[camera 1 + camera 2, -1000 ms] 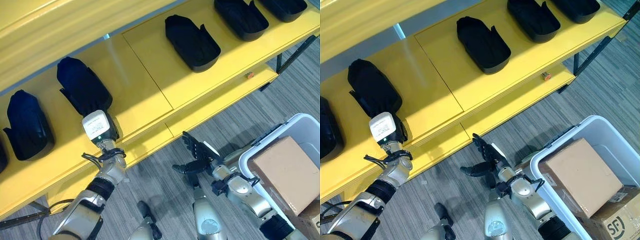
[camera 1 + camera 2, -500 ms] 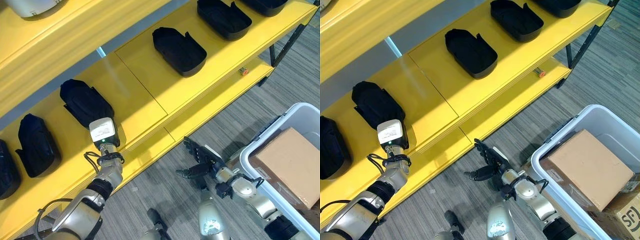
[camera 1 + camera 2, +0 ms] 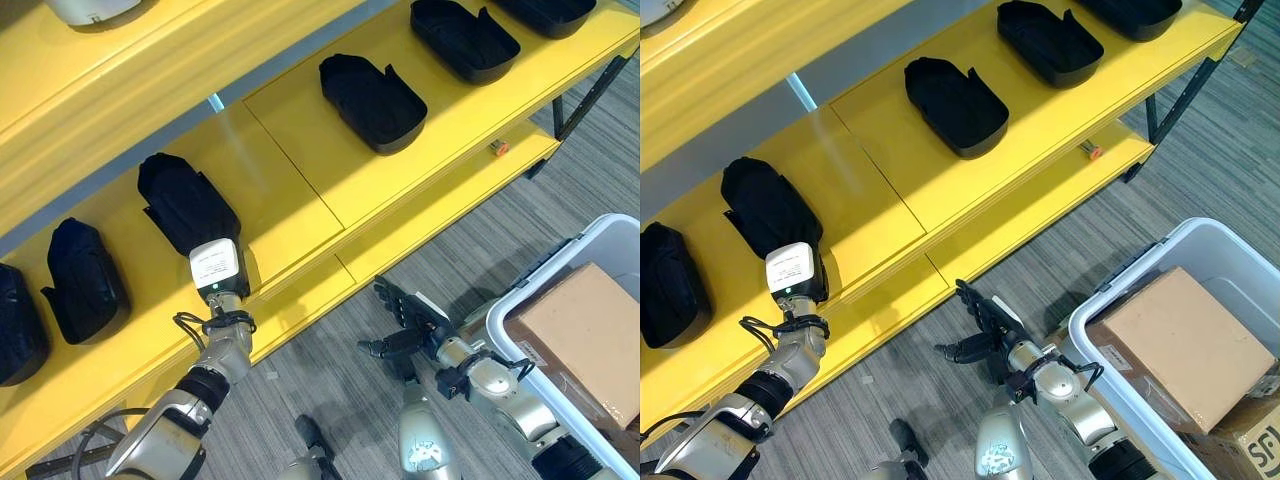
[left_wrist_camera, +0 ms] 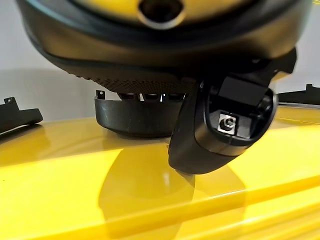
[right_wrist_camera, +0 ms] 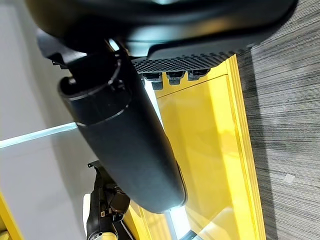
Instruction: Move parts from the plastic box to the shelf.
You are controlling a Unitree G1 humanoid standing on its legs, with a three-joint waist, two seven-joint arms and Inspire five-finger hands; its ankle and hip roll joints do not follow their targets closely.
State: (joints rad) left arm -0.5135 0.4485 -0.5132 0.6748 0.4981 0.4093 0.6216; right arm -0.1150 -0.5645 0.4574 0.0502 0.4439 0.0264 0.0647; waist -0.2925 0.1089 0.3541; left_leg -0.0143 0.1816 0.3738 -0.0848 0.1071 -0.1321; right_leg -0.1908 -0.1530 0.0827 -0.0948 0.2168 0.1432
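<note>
- Black moulded part (image 3: 186,205) lies on the yellow shelf (image 3: 300,170), left hand (image 3: 221,274) at its near end; grip unclear.
- Right hand (image 3: 408,320) hangs slack, empty (beside the plastic box (image 3: 560,275)).
- Part likely light, stiff, smooth: take its rim.

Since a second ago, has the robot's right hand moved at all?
No, not noticeably. The camera shifted, but the right hand keeps the same place over the floor, between the yellow shelf and the white plastic box.
</note>
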